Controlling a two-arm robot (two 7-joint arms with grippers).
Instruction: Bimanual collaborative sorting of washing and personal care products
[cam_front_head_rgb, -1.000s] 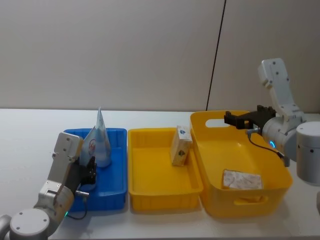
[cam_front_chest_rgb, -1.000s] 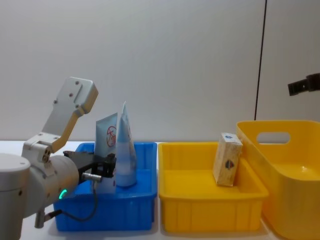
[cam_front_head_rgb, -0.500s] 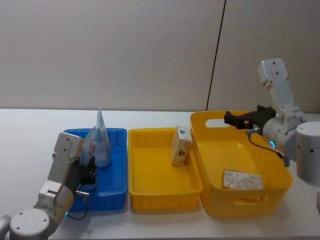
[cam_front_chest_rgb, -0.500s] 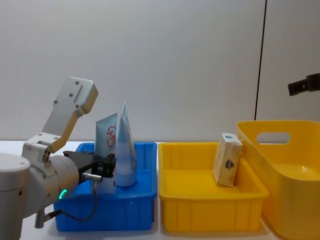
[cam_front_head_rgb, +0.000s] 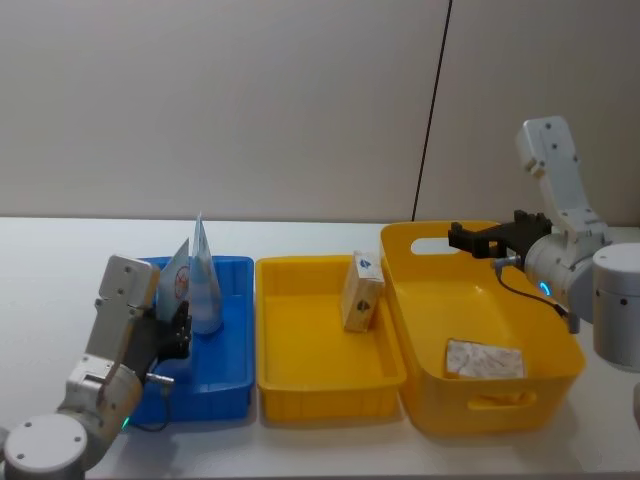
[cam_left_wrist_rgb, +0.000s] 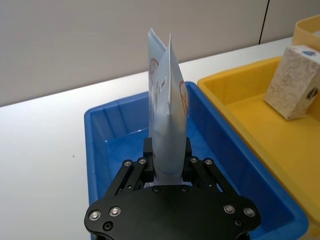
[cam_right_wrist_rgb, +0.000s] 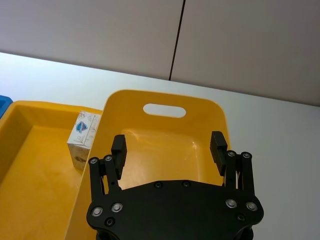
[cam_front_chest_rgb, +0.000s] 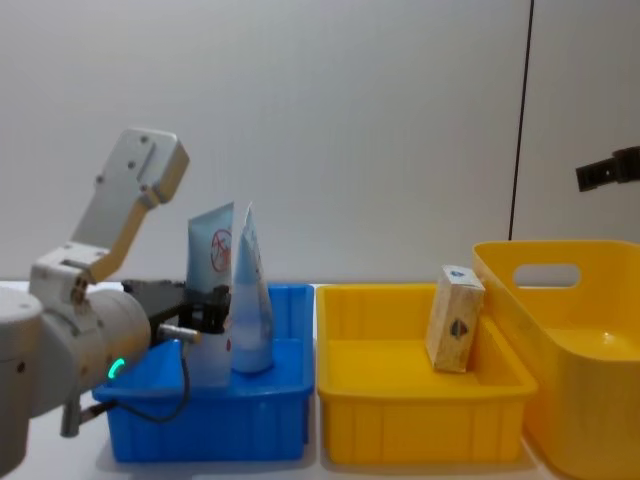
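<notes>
Two pale blue-white tubes stand in the blue tray (cam_front_head_rgb: 228, 385). My left gripper (cam_front_head_rgb: 180, 326) (cam_left_wrist_rgb: 168, 151) is shut on the lower part of the tube with the red circle (cam_front_head_rgb: 175, 282) (cam_front_chest_rgb: 210, 250), holding it upright. The other tube (cam_front_head_rgb: 204, 285) (cam_front_chest_rgb: 249, 300) stands just right of it on its cap. A beige carton with a blue mark (cam_front_head_rgb: 361, 291) (cam_front_chest_rgb: 456, 318) leans against the right wall of the yellow tray (cam_front_head_rgb: 300, 378). My right gripper (cam_front_head_rgb: 470, 238) (cam_right_wrist_rgb: 168, 149) hangs open over the back of the yellow basket (cam_front_head_rgb: 562, 345).
A white patterned packet (cam_front_head_rgb: 484, 358) lies on the basket's floor near its front wall. The trays and basket stand side by side on a white table (cam_front_head_rgb: 60, 260), with a plain wall behind. Bare table lies left of the blue tray.
My left gripper has drawn back to the left and risen a little with the red-circle tube, which now stands straighter and apart from the other tube. The right arm has not moved.
</notes>
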